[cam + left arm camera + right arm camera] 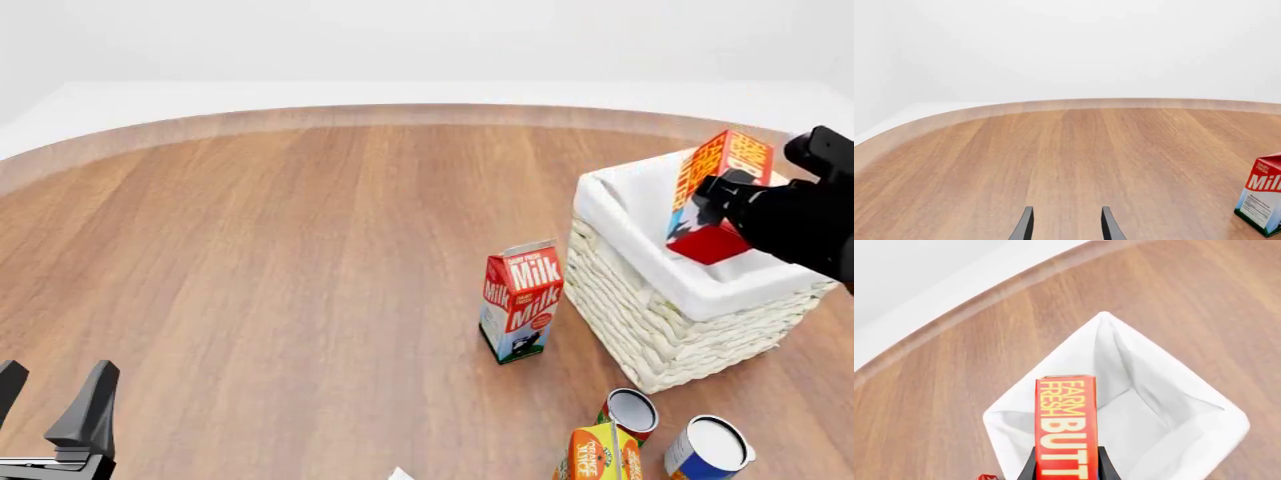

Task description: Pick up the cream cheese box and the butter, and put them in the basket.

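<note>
Nearest you, at the front view's bottom left corner, your left gripper [54, 405] sits low over the table [267, 260], fingers spread apart and grasping nothing. Along the bottom edge right of centre stand an orange-yellow carton [598, 455] and two cans [707, 447], close together. Farther in, near the middle, the milk carton [521, 300] stands upright, just left of the basket [667, 320] but apart from it. At the right edge, your right gripper [727, 205] is clenched on the butter [714, 195], holding it tilted above the basket's open, white-lined mouth. The cream cheese box cannot be made out in these views.
</note>
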Robot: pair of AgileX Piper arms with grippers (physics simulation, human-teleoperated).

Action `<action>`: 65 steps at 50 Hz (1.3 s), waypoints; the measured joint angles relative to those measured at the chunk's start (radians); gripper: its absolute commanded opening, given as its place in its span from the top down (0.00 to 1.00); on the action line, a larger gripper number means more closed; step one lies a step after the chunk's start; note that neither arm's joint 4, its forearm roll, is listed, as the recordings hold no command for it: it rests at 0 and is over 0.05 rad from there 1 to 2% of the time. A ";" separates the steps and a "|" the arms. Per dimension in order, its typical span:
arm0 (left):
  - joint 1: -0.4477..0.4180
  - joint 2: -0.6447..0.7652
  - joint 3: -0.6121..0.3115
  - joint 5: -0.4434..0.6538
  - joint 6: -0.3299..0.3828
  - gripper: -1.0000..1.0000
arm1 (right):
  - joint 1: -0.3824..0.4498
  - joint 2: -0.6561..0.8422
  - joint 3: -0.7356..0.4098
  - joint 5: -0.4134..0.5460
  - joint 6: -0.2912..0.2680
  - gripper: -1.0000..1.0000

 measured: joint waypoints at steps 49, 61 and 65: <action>0.000 0.000 0.000 0.000 0.000 0.00 | -0.009 0.058 0.008 -0.051 0.007 1.00; 0.000 0.000 0.000 0.000 0.000 0.00 | -0.014 0.077 0.010 -0.072 0.006 1.00; 0.000 0.000 0.000 0.000 0.000 0.00 | -0.014 0.084 0.008 -0.079 0.006 1.00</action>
